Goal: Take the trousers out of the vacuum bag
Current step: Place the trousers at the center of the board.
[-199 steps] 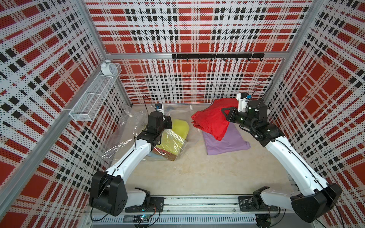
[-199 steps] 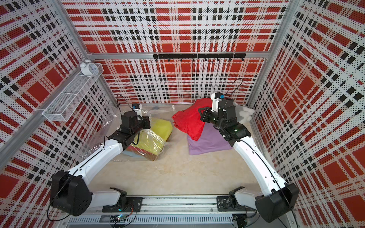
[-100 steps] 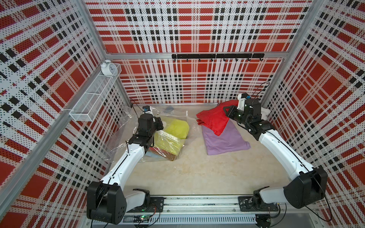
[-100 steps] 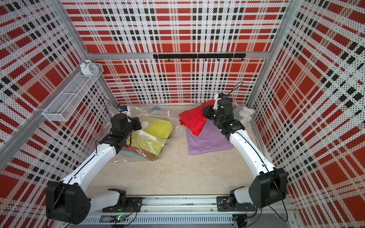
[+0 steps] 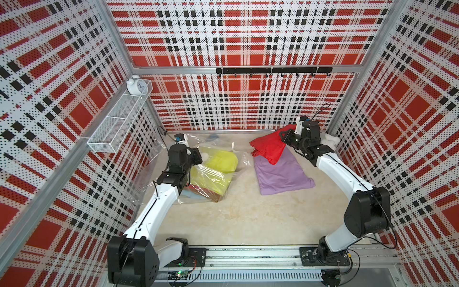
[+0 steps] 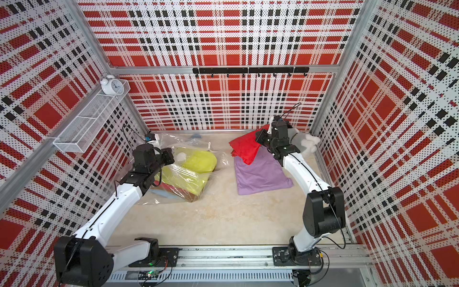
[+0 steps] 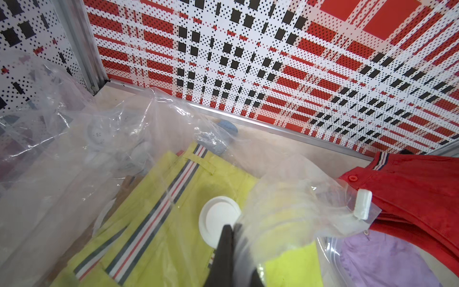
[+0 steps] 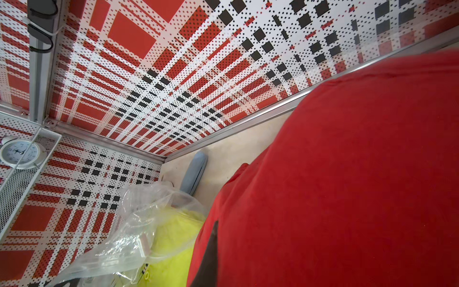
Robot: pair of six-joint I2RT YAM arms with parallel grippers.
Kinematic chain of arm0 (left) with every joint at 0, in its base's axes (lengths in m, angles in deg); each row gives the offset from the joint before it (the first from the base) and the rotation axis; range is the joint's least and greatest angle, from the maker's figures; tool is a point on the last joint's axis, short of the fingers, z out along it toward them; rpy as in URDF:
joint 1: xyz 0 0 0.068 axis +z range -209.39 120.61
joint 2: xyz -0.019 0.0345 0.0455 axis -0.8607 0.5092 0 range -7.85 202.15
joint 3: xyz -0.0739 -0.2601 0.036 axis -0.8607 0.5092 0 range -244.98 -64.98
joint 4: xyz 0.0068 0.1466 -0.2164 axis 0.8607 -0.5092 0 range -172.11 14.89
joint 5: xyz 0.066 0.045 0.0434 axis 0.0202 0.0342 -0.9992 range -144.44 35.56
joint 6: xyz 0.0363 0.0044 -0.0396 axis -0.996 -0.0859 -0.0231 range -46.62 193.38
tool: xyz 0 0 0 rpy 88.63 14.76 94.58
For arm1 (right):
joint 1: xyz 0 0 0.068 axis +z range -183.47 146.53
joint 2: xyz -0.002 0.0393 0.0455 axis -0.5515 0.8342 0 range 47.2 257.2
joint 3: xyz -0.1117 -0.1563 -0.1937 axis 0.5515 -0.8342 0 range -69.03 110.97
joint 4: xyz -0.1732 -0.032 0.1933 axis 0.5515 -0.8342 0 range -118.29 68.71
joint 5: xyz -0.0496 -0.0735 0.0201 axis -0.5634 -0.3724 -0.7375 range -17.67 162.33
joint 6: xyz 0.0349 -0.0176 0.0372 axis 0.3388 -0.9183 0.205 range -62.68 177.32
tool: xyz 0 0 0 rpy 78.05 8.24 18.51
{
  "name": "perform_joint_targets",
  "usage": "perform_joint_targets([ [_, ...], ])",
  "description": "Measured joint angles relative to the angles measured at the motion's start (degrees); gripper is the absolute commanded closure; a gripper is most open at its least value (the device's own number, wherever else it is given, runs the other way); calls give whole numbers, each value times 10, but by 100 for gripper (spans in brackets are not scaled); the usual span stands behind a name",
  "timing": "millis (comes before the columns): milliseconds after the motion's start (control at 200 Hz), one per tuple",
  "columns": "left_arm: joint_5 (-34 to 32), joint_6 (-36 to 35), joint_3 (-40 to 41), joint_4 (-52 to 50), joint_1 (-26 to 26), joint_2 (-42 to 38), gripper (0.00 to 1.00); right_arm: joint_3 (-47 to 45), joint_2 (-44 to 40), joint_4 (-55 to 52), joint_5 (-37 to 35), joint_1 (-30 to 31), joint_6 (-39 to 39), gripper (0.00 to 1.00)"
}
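Red folded cloth trousers (image 5: 269,149) are out and have sunk onto the flat lilac pair (image 5: 283,176), right jaws clamped on them. Left jaws, pinched shut on the crinkly clear vacuum bag (image 5: 213,180), dragged it leftward; yellow-green pair (image 5: 223,161) still bagged.

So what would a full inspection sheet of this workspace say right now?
Surface: beige table, mottled.
Job's things: red trousers draped on lilac trousers; yellow-green trousers in the bag.
Clutter: plush toy in the far corner; blue-grey item by the back wall.
Hands: left hand shut on the bag; right hand shut on red trousers.
Cables: black cable looping at each wrist, neither snagged.
Surroundings: plaid walls, wire shelf with clock, hook rail.
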Motion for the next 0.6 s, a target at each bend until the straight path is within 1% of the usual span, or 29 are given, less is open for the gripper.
perform_joint_targets([
  [276, 11, 4, 2, -3, 10, -4, 100, 24, 41, 38, 7, -18, 9, 100],
  [601, 13, 4, 2, -7, 14, -4, 100, 12, 74, 84, 10, -22, 21, 100],
])
